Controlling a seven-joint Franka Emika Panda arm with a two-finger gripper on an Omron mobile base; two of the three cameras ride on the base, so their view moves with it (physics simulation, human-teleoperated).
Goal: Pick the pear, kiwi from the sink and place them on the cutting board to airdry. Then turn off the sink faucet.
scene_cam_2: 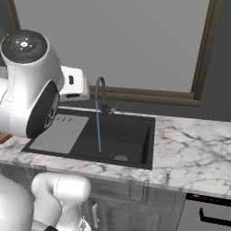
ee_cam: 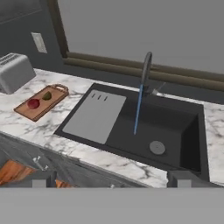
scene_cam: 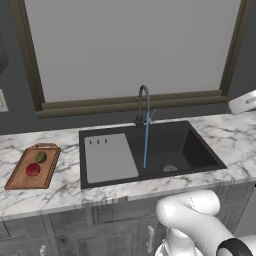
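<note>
1. Gripper (ee_cam: 111, 180) jaws spread wide, holding nothing; fingertips at the frame's bottom edge.
2. Pear (scene_cam: 33, 170) and kiwi (scene_cam: 41, 157) lie on the cutting board (scene_cam: 20, 177), left of frame.
3. Sink (scene_cam: 200, 150) centre; faucet (scene_cam: 143, 102) stream running.

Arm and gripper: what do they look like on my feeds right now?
The arm is glossy white with rounded, bulbous segments, dark rings at the joints and a round dark cap on one joint. The gripper shows two small dark grey, blocky fingertips.
</note>
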